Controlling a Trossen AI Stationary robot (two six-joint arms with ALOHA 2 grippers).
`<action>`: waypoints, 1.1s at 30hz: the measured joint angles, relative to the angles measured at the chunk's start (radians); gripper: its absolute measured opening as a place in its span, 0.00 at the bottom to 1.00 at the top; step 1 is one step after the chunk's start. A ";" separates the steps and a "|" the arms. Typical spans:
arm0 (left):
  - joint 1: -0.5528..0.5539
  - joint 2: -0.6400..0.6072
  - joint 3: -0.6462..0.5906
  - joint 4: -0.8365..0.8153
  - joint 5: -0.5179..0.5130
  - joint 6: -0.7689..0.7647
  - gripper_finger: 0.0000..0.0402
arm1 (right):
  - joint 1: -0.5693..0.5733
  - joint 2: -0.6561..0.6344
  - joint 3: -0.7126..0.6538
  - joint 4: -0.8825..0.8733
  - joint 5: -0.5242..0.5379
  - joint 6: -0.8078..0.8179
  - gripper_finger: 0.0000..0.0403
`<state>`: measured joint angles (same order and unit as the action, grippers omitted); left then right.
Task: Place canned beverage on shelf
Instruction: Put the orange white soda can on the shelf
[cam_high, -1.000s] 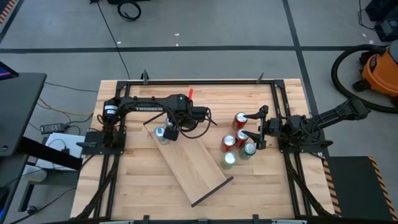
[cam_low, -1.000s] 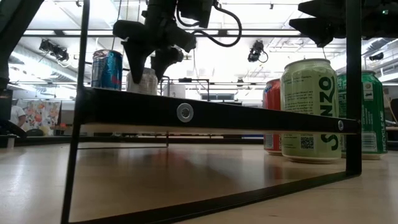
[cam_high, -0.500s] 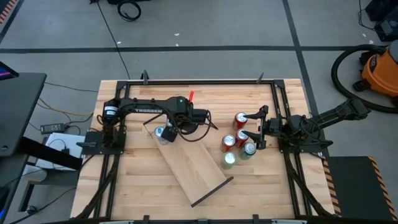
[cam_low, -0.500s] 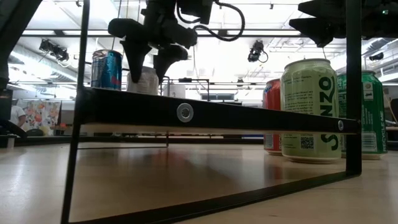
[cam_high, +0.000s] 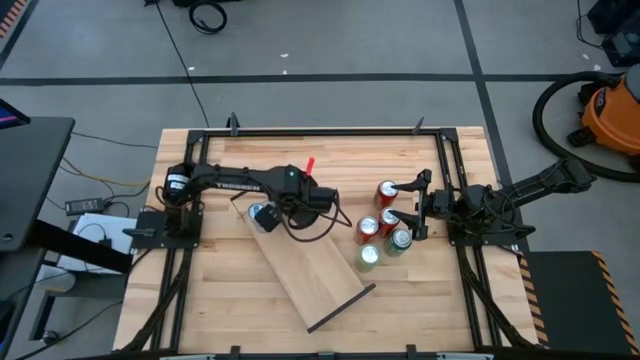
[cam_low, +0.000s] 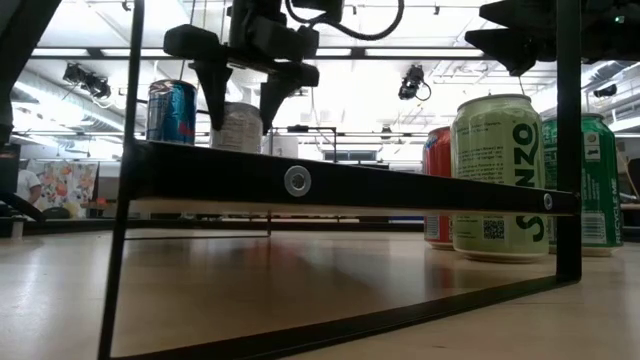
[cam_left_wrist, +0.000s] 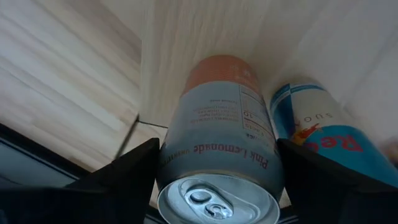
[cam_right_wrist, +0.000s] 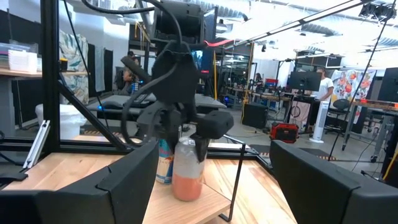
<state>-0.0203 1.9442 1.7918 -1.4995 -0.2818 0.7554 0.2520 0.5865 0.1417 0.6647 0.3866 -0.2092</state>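
Note:
The shelf (cam_high: 312, 262) is a pale wood plank with black rod ends, lying aslant on the table. A pale can with a pink base (cam_left_wrist: 217, 124) stands upright on the plank's far left end, next to a blue can (cam_left_wrist: 323, 137). Both also show in the low view (cam_low: 238, 125), (cam_low: 172, 112). My left gripper (cam_low: 242, 100) is partly shut, pointing down, with one finger on each side of the pale can's upper part. My right gripper (cam_high: 414, 205) is open and empty beside the group of cans at the right. My left gripper's fingers (cam_left_wrist: 127, 177) stand close on either side of the pale can's upper wall (cam_left_wrist: 180, 155), coming from above. I cannot tell whether they touch it. The can stands upright with its base on the plank.
Three red cans (cam_high: 387, 190) and two green cans (cam_high: 368, 257) stand on the table right of the shelf, close to my right gripper. The black frame rails (cam_high: 320, 131) run round the table. The plank's near right part is bare wood.
My left gripper has closed a little: in the low view its fingers now stand on either side of the pale can. The can stays upright on the shelf beside the blue can.

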 joint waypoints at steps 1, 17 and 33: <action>-0.002 0.000 0.000 0.007 -0.006 0.016 0.75 | 0.000 0.000 0.000 0.000 0.000 0.000 0.79; 0.000 0.000 0.000 0.049 -0.019 0.302 0.75 | 0.000 0.000 0.000 0.000 0.000 0.000 0.79; 0.001 -0.001 0.001 0.079 0.026 0.256 0.75 | 0.000 0.000 0.000 0.000 -0.019 0.000 0.79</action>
<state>-0.0189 1.9430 1.7931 -1.4208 -0.2559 1.0119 0.2522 0.5869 0.1417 0.6647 0.3679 -0.2089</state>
